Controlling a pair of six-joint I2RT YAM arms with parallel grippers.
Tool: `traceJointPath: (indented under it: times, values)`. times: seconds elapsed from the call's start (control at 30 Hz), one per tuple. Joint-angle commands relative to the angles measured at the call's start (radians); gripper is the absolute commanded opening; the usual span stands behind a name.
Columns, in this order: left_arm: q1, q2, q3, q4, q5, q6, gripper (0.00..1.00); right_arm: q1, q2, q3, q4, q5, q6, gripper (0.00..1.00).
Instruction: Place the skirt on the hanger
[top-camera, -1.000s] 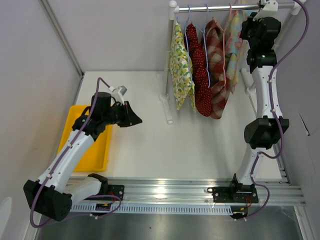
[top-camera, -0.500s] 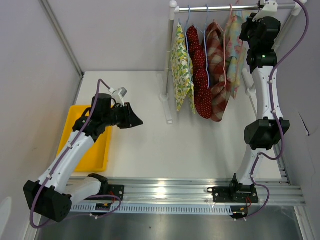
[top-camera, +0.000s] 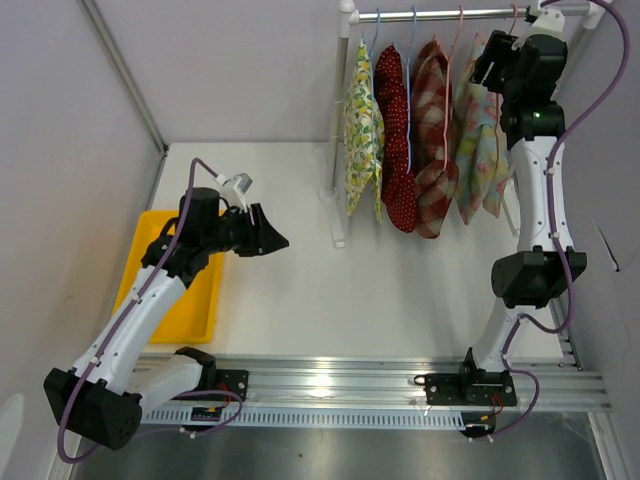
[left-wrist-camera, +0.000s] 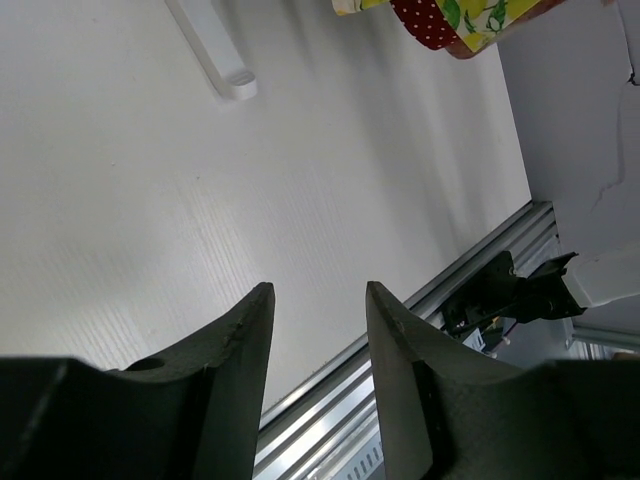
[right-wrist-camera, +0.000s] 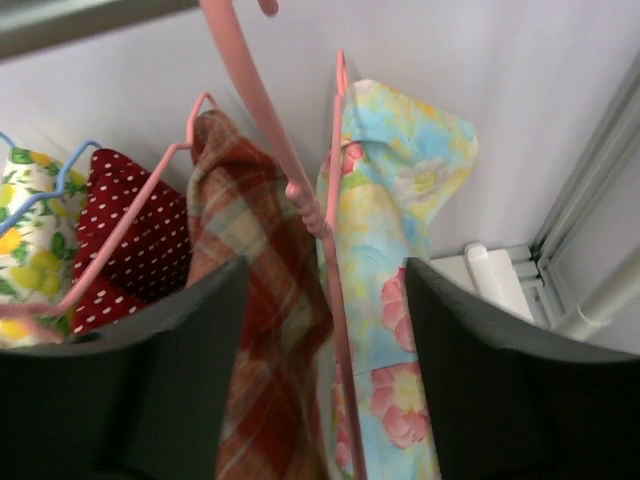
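The left gripper (left-wrist-camera: 318, 300) had its jaws apart with nothing between them, only bare table (left-wrist-camera: 150, 200) beyond the fingertips. The right gripper (right-wrist-camera: 325, 280) also stood with jaws apart. The floral skirt (right-wrist-camera: 400, 200) hung on a pink hanger (right-wrist-camera: 297, 186) just ahead of that gap, touching neither finger.

A: Free passage?
B: Bare table (top-camera: 300, 290) from yellow tray (top-camera: 200, 310) across to rack foot (top-camera: 337, 226); wide lane in front of left gripper (top-camera: 279, 240).
A: At the rail (top-camera: 440, 14)?
B: Crowded. Four skirts side by side: lemon-print (top-camera: 358, 130), red dotted (top-camera: 395, 150), plaid (top-camera: 432, 130), floral (top-camera: 478, 150); narrow gaps only. Also pink hanger (right-wrist-camera: 300, 190) between right gripper (right-wrist-camera: 320, 275) fingers. Left end shut off by rack post (top-camera: 341, 100); other end closed by right arm (top-camera: 540, 190), just beside floral skirt.
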Motion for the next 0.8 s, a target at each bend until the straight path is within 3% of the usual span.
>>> traceJointPath:
  times: [0.0, 0.23, 0.57, 0.67, 0.77]
  values:
    - [-0.007, -0.027, 0.003, 0.041, 0.02, -0.001, 0.48, 0.005, -0.123, 0.004, -0.044, 0.041, 0.036, 0.75]
    - [-0.007, -0.039, 0.003, 0.058, 0.028, -0.004, 0.52, -0.012, -0.266, -0.098, -0.175, 0.118, 0.11, 0.93]
    - [-0.007, -0.059, 0.006, 0.072, 0.049, -0.006, 0.56, -0.056, -0.684, -0.525, -0.277, 0.008, 0.268, 0.99]
    - [-0.01, -0.066, 0.004, 0.081, 0.048, -0.009, 0.57, -0.01, -0.799, -0.647, -0.293, -0.093, 0.285, 0.99]
    - [-0.015, -0.074, 0.006, 0.092, 0.031, -0.007, 0.58, 0.131, -0.893, -0.769, -0.296, -0.031, 0.303, 0.99]
